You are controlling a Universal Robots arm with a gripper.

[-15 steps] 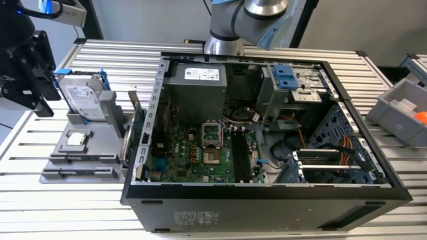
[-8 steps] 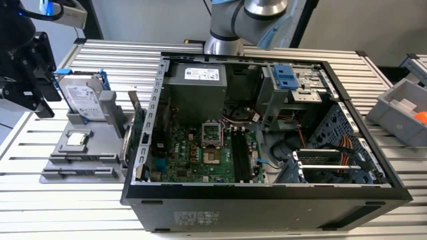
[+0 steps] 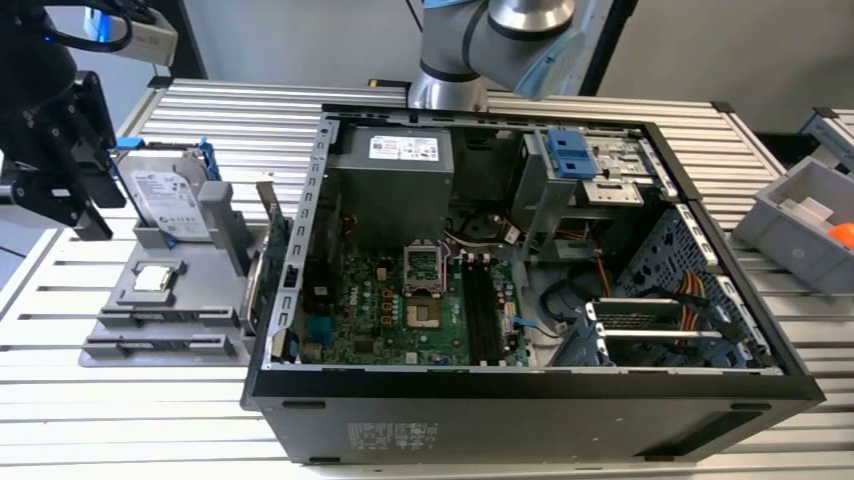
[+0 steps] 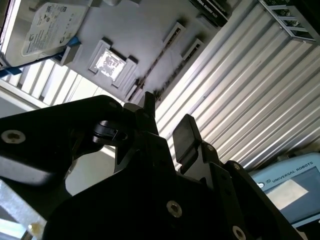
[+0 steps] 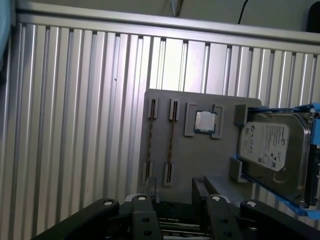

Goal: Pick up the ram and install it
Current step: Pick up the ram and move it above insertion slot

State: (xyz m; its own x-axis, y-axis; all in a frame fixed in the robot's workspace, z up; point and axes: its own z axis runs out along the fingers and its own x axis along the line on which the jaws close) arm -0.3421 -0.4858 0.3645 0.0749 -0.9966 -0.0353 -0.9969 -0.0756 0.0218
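The black two-fingered claw [image 5: 176, 212] hangs wide open and empty above the grey plastic fixture tray [image 5: 210, 157]. The ram [image 5: 171, 142], a thin circuit-board stick seen edge-on, stands in its holders just ahead of the claw. Its long axis points straight away and its flat faces turn toward either finger. Centre over its middle, descend squarely, and close gently on the flat faces

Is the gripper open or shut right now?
Open. In the first wrist view the gripper has its jaws apart, with nothing held and the gray holder visible between them.
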